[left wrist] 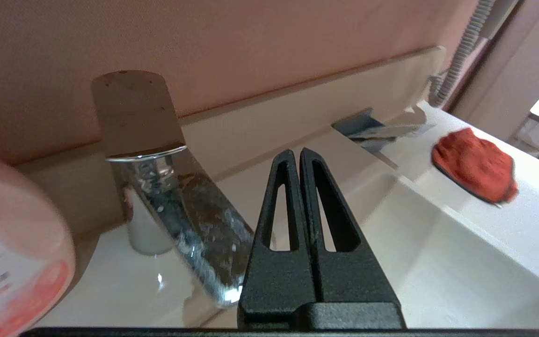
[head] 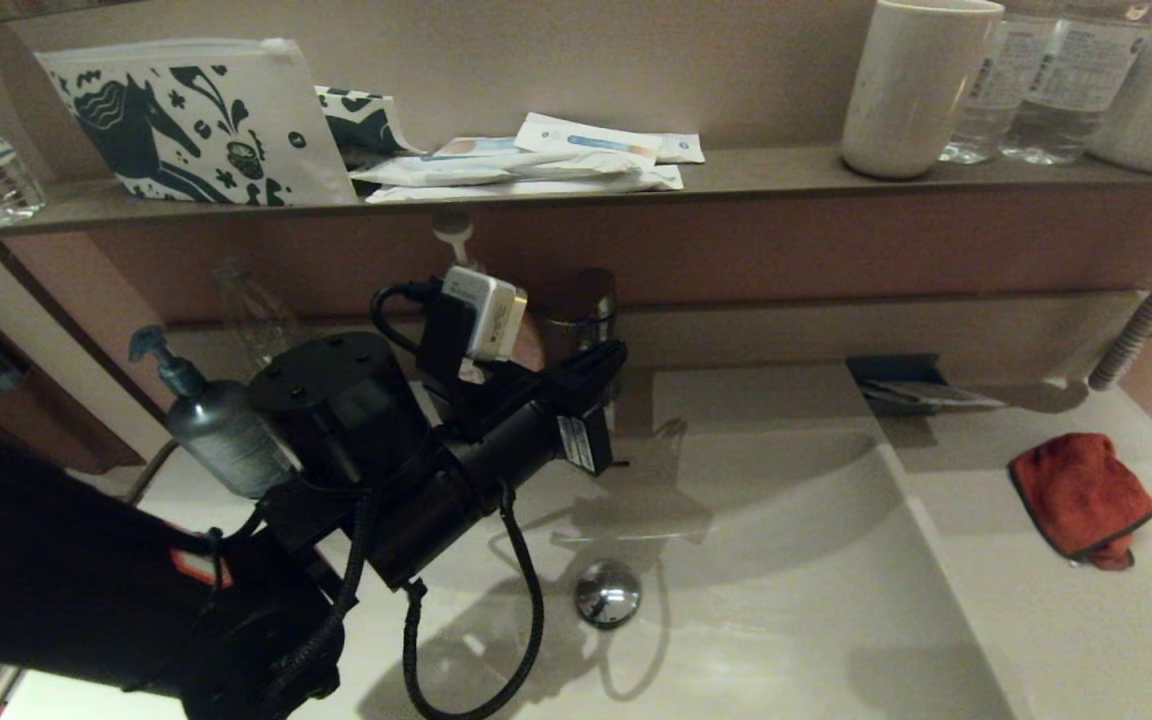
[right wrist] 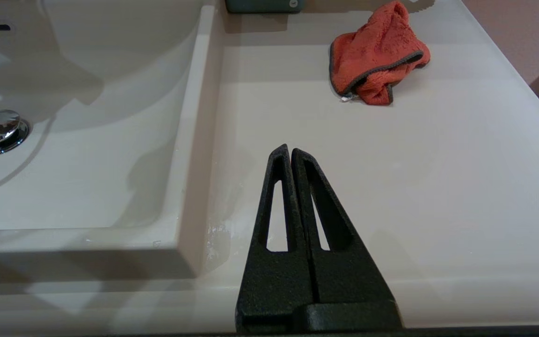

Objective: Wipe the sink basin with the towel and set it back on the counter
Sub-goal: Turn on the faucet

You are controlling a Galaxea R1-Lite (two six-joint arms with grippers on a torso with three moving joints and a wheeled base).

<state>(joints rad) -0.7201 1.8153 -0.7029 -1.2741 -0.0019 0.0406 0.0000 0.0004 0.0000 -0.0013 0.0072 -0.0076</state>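
The towel (head: pixel 1082 497) lies crumpled on the table (head: pixel 1056 620) to the right of the sink basin (head: pixel 786 600), well apart from both arms; nothing holds it, and the wiping looks not yet begun. The left gripper (left wrist: pixel 297 157) hangs over the back of the basin, just beside the chrome tap (left wrist: pixel 176 220), its fingers pressed together with nothing between them; the right gripper (right wrist: pixel 288 152) sits low over the front of the table, fingers likewise closed and empty, parked.

The risk from here, as a guess: the left arm must cross the whole basin to reach the towel, and it could clip the tap or the pump bottle (head: pixel 211 425) at its elbow; closed fingers would only push the cloth, so they must part first; a shallow pinch on the fluffy folds may drop it mid-wipe.

The basin holds only its drain stopper (head: pixel 607 592); whether the cups (head: pixel 911 85) on the shelf (head: pixel 756 175) hold anything cannot be told.
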